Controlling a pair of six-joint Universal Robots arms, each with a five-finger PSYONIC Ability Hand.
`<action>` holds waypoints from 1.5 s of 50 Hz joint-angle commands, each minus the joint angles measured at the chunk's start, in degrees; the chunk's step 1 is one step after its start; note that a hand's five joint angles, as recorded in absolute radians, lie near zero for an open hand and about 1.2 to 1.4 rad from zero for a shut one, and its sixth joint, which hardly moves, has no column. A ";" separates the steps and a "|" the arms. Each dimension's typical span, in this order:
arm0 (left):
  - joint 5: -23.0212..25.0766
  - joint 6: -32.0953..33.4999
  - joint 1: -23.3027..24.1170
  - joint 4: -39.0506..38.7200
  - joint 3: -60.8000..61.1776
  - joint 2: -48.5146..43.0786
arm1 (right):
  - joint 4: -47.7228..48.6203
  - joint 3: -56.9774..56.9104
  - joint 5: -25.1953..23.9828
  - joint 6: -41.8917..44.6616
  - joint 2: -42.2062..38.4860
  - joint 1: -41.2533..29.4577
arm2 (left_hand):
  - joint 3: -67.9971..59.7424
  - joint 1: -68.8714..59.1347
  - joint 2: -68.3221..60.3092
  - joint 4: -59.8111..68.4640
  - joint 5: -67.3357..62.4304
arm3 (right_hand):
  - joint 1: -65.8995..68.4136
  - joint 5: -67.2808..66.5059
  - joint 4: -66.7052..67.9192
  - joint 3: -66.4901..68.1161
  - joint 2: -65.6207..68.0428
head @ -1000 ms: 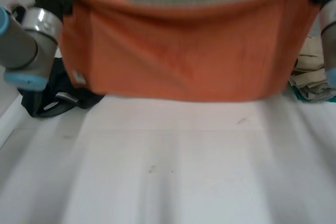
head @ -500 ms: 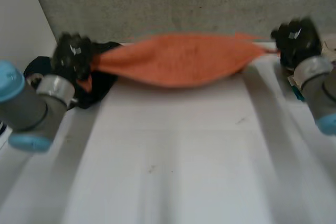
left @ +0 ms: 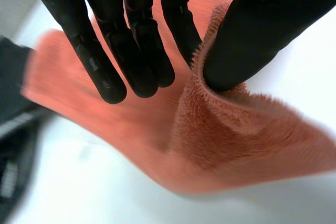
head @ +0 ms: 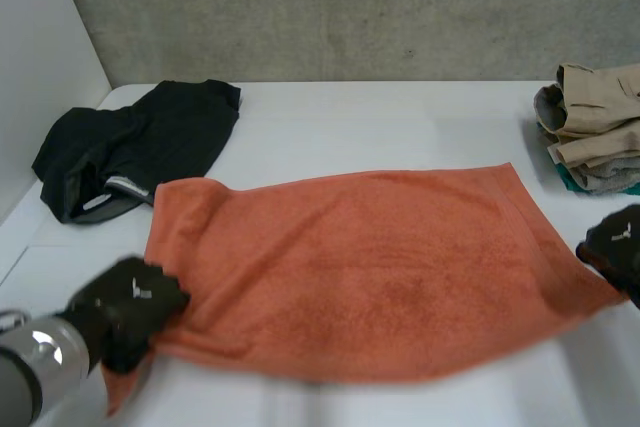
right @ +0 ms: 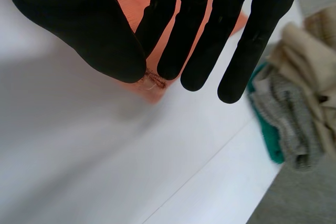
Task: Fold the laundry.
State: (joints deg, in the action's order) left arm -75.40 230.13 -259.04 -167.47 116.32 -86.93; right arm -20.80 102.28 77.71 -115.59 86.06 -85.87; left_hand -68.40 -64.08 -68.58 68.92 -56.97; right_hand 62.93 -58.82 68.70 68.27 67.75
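Half a second ago the orange terry towel hung bunched between both hands at the far edge; now it lies spread flat across the white table. The left hand pinches its near-left corner between thumb and straight fingers. The right hand pinches the near-right corner likewise.
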 commanded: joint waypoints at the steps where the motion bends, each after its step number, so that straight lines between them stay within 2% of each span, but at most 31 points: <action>1: -0.36 -0.30 0.81 -18.32 -7.15 -9.82 | 14.79 -5.93 -0.28 -12.01 -10.71 -3.23 | -11.60 -15.92 -11.42 11.08 -13.03 | 17.07 -11.18 11.30 11.73 12.25; 6: -0.80 0.23 0.90 -26.05 -14.25 -20.70 | 23.51 -12.54 2.00 -14.93 -18.02 -9.22 | -11.60 -15.92 -11.42 11.08 -13.03 | 17.07 -11.18 11.30 11.73 12.25; 12: -0.63 -0.03 1.25 -28.00 -22.70 -28.72 | 29.93 -22.98 7.27 -15.54 -28.55 -13.00 | -11.60 -15.92 -11.42 11.08 -13.03 | 17.07 -11.18 11.30 11.73 12.25; 19: -0.98 -0.47 2.84 -28.35 -35.18 -39.88 | 33.80 -32.93 8.07 -16.16 -38.41 -15.29 | -11.60 -15.92 -11.42 11.08 -13.03 | 17.07 -11.18 11.30 11.73 12.25; 25: -5.36 -0.12 3.28 -28.09 -44.14 -47.70 | 39.78 -40.31 11.93 -15.72 -45.18 -15.56 | -11.60 -15.92 -11.42 11.08 -13.03 | 17.07 -11.18 11.30 11.73 12.25; 30: -8.18 -0.12 3.71 -27.91 -46.09 -49.21 | 40.40 -45.85 13.08 -15.46 -49.93 -15.64 | -11.60 -15.92 -11.42 11.08 -13.03 | 17.07 -11.18 11.30 11.73 12.25; 31: -8.27 -0.12 3.89 -27.91 -46.09 -49.21 | 40.40 -47.07 13.17 -15.45 -51.07 -15.64 | -5.13 -9.45 -4.95 4.60 -6.56 | 17.07 -11.18 11.30 11.73 12.25; 32: -8.36 -0.12 4.59 -27.91 -46.09 -49.30 | 40.49 -47.61 13.17 -15.45 -51.60 -15.56 | 17.25 12.93 17.43 -17.78 15.82 | 8.64 -2.74 2.86 3.30 3.82; 33: -8.54 -0.03 5.03 -28.00 -46.09 -49.39 | 40.49 -48.14 13.26 -15.45 -52.22 -15.56 | 26.47 22.15 26.65 -26.99 25.03 | -3.61 9.50 -9.38 -8.94 -8.42; 34: -8.62 -0.03 5.56 -28.18 -46.18 -49.48 | 40.49 -48.66 13.34 -15.45 -52.92 -15.56 | 31.39 27.07 31.57 -31.91 29.96 | -12.55 18.45 -18.33 -17.89 -17.37; 35: -8.71 -0.12 5.91 -28.27 -46.18 -49.48 | 40.49 -49.80 13.69 -15.45 -53.97 -15.56 | 32.44 28.12 32.62 -32.96 31.00 | -15.97 21.87 -21.75 -21.31 -20.79; 36: -8.80 -0.21 6.26 -28.35 -46.35 -49.13 | 40.49 -50.33 13.78 -15.54 -54.33 -15.56 | 39.61 35.29 39.79 -40.13 38.18 | -21.17 27.06 -26.94 -26.51 -25.99; 37: -8.89 -0.30 6.35 -28.35 -46.36 -48.78 | 40.49 -50.77 13.87 -15.72 -54.59 -15.64 | 46.18 41.86 46.36 -46.70 44.74 | -33.21 39.11 -38.99 -38.55 -38.03; 38: -9.06 -0.38 6.44 -28.27 -46.36 -48.69 | 40.49 -50.87 14.13 -15.54 -54.77 -15.82 | 55.90 51.58 56.08 -56.42 54.47 | -52.93 58.82 -58.70 -58.27 -57.75; 44: -9.15 -0.73 6.35 -27.56 -45.39 -44.39 | 40.22 -49.20 14.66 -16.33 -52.76 -16.96 | 58.19 53.87 58.37 -58.71 56.75 | -52.93 58.82 -58.70 -58.27 -57.75; 55: -8.27 -2.84 5.56 -25.11 -36.96 -34.90 | 37.95 -37.08 12.29 -22.92 -38.52 -17.05 | 58.19 53.87 58.37 -58.71 56.75 | -52.93 58.82 -58.70 -58.27 -57.75; 61: -6.87 -3.20 2.93 -25.01 -33.79 -34.18 | 30.84 -30.84 9.40 -26.61 -35.27 -16.70 | 57.85 53.53 58.03 -58.37 56.42 | -52.93 58.82 -58.70 -58.27 -57.75; 66: -3.19 -4.07 0.38 -25.01 -32.38 -34.27 | 25.47 -25.65 8.16 -29.78 -32.10 -16.52 | 57.69 53.36 57.86 -58.21 56.25 | -52.93 58.82 -58.70 -58.27 -57.75; 75: -1.07 -6.18 -1.03 -26.42 -33.52 -35.32 | 24.58 -16.59 3.86 -30.40 -26.12 -13.98 | 57.18 52.85 57.35 -57.70 55.74 | -52.93 58.82 -58.70 -58.27 -57.75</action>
State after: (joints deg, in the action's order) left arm -77.53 224.99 -259.43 -192.73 83.51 -121.73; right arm 3.59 81.14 83.94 -146.01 56.71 -101.93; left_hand -12.34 -11.50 -12.09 11.71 -3.25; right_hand 12.99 -2.81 12.17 12.16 12.07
